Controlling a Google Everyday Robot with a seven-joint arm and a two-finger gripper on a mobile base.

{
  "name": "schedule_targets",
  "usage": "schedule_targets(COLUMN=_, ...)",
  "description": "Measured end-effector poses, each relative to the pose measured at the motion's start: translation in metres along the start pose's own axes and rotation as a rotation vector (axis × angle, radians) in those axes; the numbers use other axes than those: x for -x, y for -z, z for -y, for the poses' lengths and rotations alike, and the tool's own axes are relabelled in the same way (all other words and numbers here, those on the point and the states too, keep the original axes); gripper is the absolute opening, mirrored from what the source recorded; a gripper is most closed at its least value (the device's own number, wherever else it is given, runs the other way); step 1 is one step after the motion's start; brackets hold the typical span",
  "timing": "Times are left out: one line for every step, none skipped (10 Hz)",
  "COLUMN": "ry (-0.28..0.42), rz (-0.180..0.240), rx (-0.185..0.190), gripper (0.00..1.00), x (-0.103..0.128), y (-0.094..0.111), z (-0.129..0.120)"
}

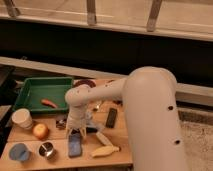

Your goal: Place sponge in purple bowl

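Observation:
The sponge is a blue oblong lying flat on the wooden table near its front edge. My gripper hangs from the white arm directly above the sponge's far end, very close to or touching it. A bluish-purple bowl sits at the table's front left corner, well to the left of the gripper and the sponge.
A green tray with an orange item stands at the back left. A white cup stands behind the bowl; an orange fruit and a metal cup lie between sponge and bowl. A black bar and a yellow banana lie to the right.

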Motion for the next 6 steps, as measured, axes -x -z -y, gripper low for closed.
schedule_targets(ry=-0.009, rz=-0.010, rx=0.004, gripper=0.59, x=0.0009, y=-0.0045, z=0.0032)
schedule_targets(ry=-0.016, rz=-0.006, rx=0.019, gripper=0.47, x=0.0014, y=-0.0064, z=0.0053)
schedule_targets(ry=-0.020, rz=0.002, rx=0.025, gripper=0.39, x=0.0011, y=-0.0060, z=0.0071)
schedule_targets(ry=-0.026, rz=0.014, rx=0.031, gripper=0.27, x=0.0004, y=-0.0053, z=0.0080)
schedule_targets(ry=-0.030, rz=0.029, rx=0.040, gripper=0.17, x=-0.0006, y=-0.0043, z=0.0065)
schedule_targets(ry=-0.035, rz=0.045, rx=0.045, gripper=0.07, x=-0.0015, y=-0.0015, z=0.0072)
